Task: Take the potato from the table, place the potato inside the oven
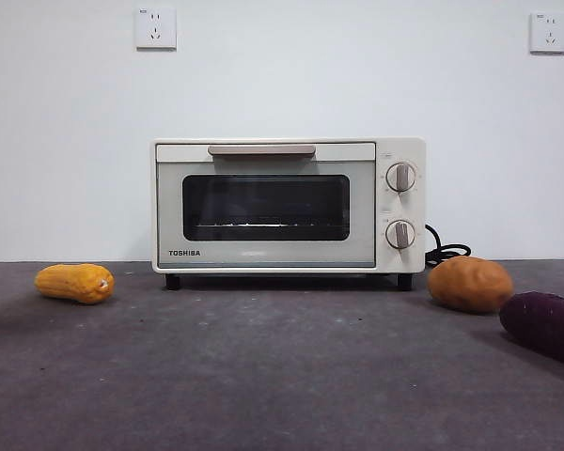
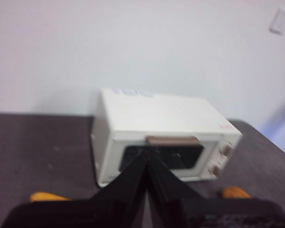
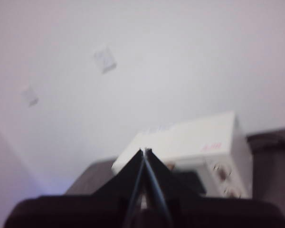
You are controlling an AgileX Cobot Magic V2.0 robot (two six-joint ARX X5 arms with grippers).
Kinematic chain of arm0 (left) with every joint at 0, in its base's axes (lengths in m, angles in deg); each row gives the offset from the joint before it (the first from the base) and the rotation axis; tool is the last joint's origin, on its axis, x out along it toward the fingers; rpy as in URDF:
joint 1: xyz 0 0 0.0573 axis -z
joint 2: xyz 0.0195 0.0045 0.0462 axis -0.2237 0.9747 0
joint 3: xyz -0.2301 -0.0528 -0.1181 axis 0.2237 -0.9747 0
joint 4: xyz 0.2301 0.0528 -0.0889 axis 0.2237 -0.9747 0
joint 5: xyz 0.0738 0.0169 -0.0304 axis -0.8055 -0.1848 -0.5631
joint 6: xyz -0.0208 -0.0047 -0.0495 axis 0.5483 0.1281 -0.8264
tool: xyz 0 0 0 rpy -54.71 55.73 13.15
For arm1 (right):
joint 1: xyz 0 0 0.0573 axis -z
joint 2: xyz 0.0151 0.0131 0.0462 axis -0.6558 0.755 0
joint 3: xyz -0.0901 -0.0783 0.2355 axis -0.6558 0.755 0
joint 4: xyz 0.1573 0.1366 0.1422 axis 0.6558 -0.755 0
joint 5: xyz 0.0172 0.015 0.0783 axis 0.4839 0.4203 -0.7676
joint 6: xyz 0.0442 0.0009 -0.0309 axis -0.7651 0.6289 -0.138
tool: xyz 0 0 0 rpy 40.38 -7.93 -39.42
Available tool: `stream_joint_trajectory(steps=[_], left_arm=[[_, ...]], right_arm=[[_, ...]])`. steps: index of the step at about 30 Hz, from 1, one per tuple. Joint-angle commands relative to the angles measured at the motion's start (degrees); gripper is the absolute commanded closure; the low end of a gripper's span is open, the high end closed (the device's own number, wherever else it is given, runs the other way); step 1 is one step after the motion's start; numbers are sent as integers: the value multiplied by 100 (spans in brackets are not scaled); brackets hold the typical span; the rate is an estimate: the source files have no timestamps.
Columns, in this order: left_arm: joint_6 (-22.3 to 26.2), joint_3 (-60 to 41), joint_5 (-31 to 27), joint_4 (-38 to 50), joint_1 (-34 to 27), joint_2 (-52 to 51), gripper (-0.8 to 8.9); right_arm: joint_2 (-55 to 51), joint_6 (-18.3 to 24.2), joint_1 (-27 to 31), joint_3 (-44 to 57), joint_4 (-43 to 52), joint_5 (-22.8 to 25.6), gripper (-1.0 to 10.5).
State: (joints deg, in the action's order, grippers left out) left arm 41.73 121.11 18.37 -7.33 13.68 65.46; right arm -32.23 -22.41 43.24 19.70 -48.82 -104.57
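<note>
Three vegetables, one oven, one bench; neither arm shows in the front view.

Item 1, the potato (image 1: pixel 470 284): smooth orange-brown oval, lying on the bench (image 1: pixel 263 376) just off the oven's knob-side front corner, beside the black cord (image 1: pixel 446 252). Long axis runs roughly across the front view, parallel to the oven's face. Untouched. A dark purple vegetable (image 1: pixel 545 324) lies close on its near, outer side, the two appearing almost in contact.

Item 2, the oven (image 1: pixel 287 205): cream-white, door closed, beige bar handle (image 1: pixel 261 149) along the top of the door, two round knobs. Legible marking: "TOSHIBA" at the lower corner of the door panel. A small red mark on the top shows in the wrist views, unreadable.

Item 3, a yellow-orange ridged vegetable (image 1: pixel 75 282): on the bench well apart from the potato, on the oven's opposite side.

Item 4, left gripper (image 2: pixel 146 154): raised, facing the oven door; fingers together, nothing between them. An orange speck at the oven's knob side is probably the potato.

Item 5, right gripper (image 3: pixel 145 152): raised, tilted toward the wall; fingers together, empty. Potato not visible here.

Judgement: the potato sits on the knob side, likely the right arm's reach; the door must open first.
</note>
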Motion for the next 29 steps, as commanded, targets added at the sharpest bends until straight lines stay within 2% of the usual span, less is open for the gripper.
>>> stream_joint_trajectory(steps=[1, 5, 10, 21, 29], left_arm=[[15, 264, 334, -157, -17, 435, 819], [26, 697, 890, -442, -17, 1233, 819], [26, 1036, 1071, -492, 122, 2105, 819], [28, 1655, 1073, -304, 717, 3882, 819], [26, 2855, 1069, -341, 1139, 5235, 819]], right_arm=[[345, 391, -4, -382, -509, -203, 950], [863, 949, -4, -857, -1290, -529, 950], [1320, 1276, -4, -1196, -1888, -603, 948], [2114, 1329, -4, -1338, -2378, -625, 946], [2704, 1392, -4, -1340, -2907, -621, 946]])
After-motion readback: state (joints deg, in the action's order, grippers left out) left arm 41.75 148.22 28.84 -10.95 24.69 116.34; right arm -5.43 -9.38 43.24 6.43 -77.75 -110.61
